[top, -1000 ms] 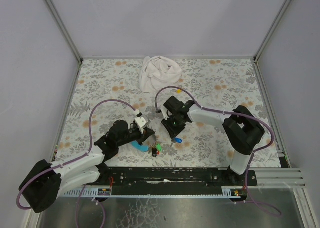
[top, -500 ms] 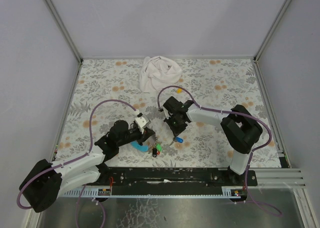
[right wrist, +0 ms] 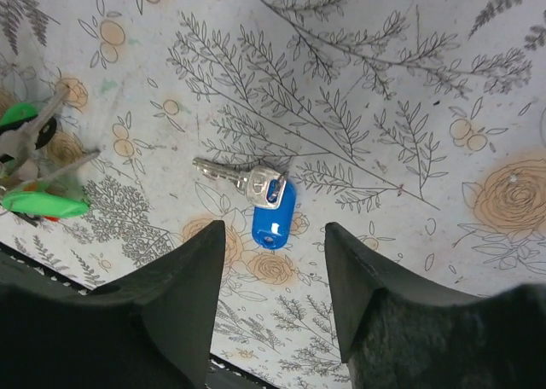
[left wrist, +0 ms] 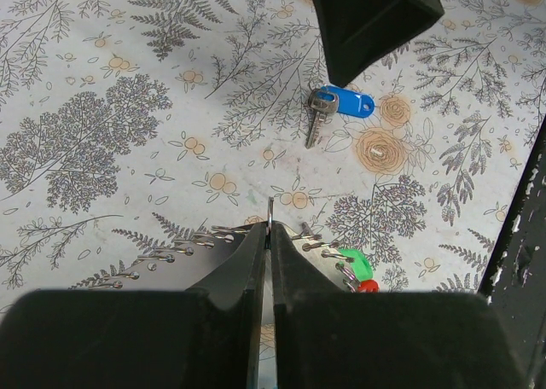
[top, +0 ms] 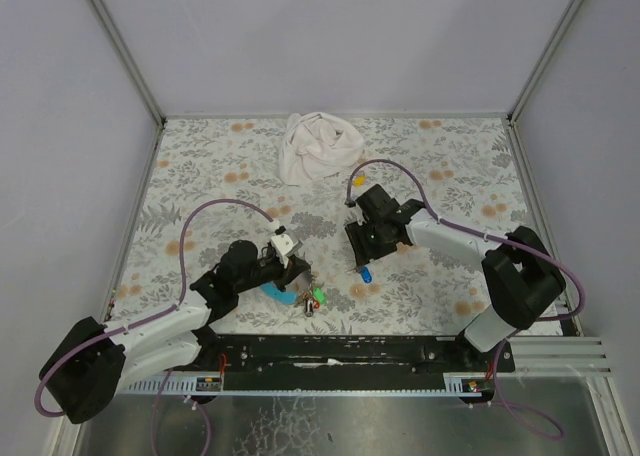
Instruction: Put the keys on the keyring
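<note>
Left gripper (left wrist: 268, 235), jaws pinched shut on the keyring (left wrist: 270, 208); green keys (left wrist: 350, 259) just beside. Farther right, the blue key (right wrist: 256, 194) lies flat beneath the wide-open right gripper (right wrist: 275, 228), the nearer arm. Its long axis runs roughly finger to finger.

Nothing readable is showing in any of the views. The blue-capped key (right wrist: 271, 214) is lying with a plain blue face turned up, and no letters or numbers are standing out on it. Its silver blade is looking bare as well, though any stamped mark there would probably be too small to make out. The green-capped keys (right wrist: 41, 205) are sitting blurred at the edge of the right wrist view, and no writing is coming through on them.
</note>
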`<state>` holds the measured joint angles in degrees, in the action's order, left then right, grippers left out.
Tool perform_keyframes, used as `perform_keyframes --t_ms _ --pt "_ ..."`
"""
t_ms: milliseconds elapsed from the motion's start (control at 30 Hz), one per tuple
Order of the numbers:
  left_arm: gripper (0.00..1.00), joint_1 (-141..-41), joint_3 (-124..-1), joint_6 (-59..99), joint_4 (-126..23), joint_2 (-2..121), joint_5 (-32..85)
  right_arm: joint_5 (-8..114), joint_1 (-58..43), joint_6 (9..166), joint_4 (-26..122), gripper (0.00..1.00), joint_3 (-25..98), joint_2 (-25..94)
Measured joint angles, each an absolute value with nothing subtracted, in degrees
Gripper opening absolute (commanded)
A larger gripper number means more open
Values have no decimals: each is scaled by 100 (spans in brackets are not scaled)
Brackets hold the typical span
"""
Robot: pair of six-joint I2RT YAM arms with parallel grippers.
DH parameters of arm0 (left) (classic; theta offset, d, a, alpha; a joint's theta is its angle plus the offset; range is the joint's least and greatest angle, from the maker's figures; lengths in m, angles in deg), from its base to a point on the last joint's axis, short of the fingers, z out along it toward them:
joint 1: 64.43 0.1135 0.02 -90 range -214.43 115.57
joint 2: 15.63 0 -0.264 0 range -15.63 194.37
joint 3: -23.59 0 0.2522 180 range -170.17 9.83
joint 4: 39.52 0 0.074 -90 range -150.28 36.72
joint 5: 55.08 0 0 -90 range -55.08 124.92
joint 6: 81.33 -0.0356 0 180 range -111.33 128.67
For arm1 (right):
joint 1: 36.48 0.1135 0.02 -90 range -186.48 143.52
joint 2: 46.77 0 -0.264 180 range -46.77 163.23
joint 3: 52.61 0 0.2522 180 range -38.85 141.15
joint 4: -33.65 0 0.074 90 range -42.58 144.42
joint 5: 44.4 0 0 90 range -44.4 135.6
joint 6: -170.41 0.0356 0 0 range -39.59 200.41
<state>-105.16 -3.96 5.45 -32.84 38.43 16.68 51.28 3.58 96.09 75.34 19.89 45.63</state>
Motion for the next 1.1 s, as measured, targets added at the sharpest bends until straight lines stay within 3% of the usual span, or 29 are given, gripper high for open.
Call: perform_keyframes --t_ms 500,800,1100 --pt "0 -10516 -396 549 -3284 3843 1670 5868 439 10009 6959 58 1056 4491" --pt "0 -10516 -396 554 -3292 3651 1688 6483 714 10103 6316 59 1342 4873" --pt "0 -10516 -393 591 -3292 3507 1734 6085 686 8901 7138 62 2173 4705"
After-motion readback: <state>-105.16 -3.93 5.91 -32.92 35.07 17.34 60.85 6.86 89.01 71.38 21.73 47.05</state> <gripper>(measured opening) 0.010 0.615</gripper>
